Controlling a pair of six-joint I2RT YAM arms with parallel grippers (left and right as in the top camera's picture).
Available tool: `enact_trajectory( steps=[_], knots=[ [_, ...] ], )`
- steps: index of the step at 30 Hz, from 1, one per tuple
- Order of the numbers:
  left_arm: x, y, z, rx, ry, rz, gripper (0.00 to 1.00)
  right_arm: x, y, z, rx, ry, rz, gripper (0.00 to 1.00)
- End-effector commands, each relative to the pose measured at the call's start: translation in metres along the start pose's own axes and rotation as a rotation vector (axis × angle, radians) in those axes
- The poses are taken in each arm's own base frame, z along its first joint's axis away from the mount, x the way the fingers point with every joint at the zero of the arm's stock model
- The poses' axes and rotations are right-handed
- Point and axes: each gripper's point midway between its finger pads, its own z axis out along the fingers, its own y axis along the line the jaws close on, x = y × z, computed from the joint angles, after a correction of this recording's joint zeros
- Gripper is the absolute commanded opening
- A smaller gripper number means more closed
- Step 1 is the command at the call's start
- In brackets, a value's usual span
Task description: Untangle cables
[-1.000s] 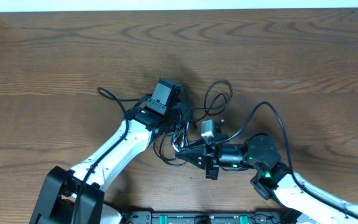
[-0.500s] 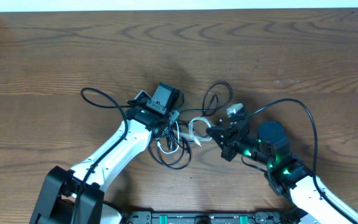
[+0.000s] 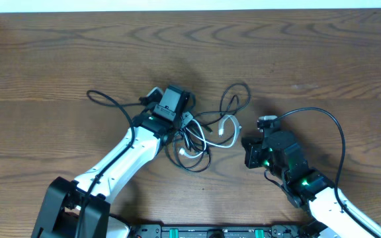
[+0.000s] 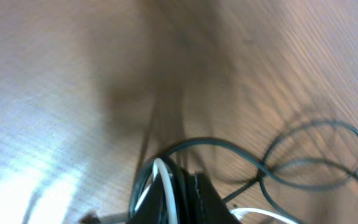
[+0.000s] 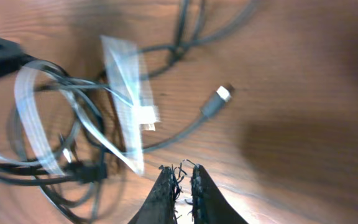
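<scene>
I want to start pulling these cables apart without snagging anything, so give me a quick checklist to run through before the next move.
1. Left gripper closed at the tangle: ok.
2. Left gripper actually pinching a cord: cannot tell, its wrist view is blurred.
3. Right gripper empty, jaws almost together: ok.
4. White cable free of the black cables: not ok, it threads into the bunch.
5. Loose plug lying free on the table: ok.
6. Right gripper clear of the cords: not ok, cords lie just ahead of its tips.
</scene>
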Motion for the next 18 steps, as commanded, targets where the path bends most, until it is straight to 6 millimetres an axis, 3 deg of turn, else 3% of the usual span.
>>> enact_trajectory(
  steps=[1, 6, 10, 11, 13, 18],
  knots=[
    [0.011, -0.025, -0.02, 0.166, 0.09, 0.283, 0.08, -0.005, -0.013, -0.002, 0.072, -0.027, 0.073, 0.11],
    [0.021, -0.042, -0.04, 0.297, 0.128, 0.486, 0.14, -0.008, 0.001, -0.002, -0.003, -0.024, 0.086, 0.23],
    [0.022, -0.044, -0.043, 0.308, 0.13, 0.494, 0.14, -0.011, 0.051, -0.012, -0.268, 0.009, 0.058, 0.3],
    [0.022, -0.044, -0.042, 0.308, 0.13, 0.494, 0.14, -0.014, 0.079, -0.024, -0.418, 0.014, 0.027, 0.35],
    [0.023, -0.048, -0.044, 0.329, 0.134, 0.496, 0.14, -0.018, 0.098, -0.034, -0.523, 0.006, -0.003, 0.36],
    [0.03, -0.065, -0.051, 0.429, 0.164, 0.507, 0.14, -0.018, 0.108, -0.036, -0.558, 0.028, 0.085, 0.38]
  ],
)
